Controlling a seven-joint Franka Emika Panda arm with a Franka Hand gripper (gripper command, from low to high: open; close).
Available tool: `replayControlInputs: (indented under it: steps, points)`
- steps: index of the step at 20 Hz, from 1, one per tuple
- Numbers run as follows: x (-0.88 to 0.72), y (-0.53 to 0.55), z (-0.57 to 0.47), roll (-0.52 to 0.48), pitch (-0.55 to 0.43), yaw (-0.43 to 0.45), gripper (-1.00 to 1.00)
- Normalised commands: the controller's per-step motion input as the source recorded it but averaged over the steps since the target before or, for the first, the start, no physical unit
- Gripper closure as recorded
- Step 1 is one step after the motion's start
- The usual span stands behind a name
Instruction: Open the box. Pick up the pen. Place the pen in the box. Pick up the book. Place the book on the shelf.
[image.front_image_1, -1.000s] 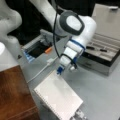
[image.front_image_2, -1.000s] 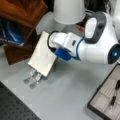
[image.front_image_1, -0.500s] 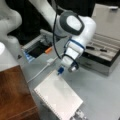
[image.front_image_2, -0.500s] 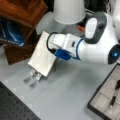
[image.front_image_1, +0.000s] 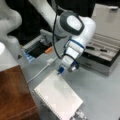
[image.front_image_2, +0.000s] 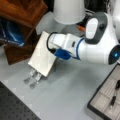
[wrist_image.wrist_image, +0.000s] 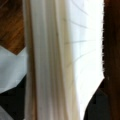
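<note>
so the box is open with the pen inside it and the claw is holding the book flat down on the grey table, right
Not quite. The box is open with the pen inside, but the book is not flat on the table. It leans tilted on a metal stand, beside the shelf, as a front view shows.

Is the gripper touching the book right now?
Touching. In a front view the gripper is at the upper end of the tilted book; the wrist view shows pages right against the camera.
</note>
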Motion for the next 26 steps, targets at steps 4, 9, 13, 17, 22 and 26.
replayControlInputs:
  steps: [4, 9, 13, 17, 22, 26]
  points:
    - [-0.06, -0.04, -0.12, -0.123, -0.05, 0.16, 1.0]
    - [-0.12, -0.05, -0.12, -0.096, -0.061, 0.157, 1.0]
    - [-0.16, -0.06, -0.09, -0.075, -0.066, 0.159, 1.0]
    - [-0.18, -0.07, -0.05, -0.066, -0.062, 0.152, 1.0]
    - [-0.2, -0.07, -0.02, -0.083, -0.038, 0.152, 1.0]
    - [-0.19, -0.07, 0.03, -0.119, 0.013, 0.162, 1.0]
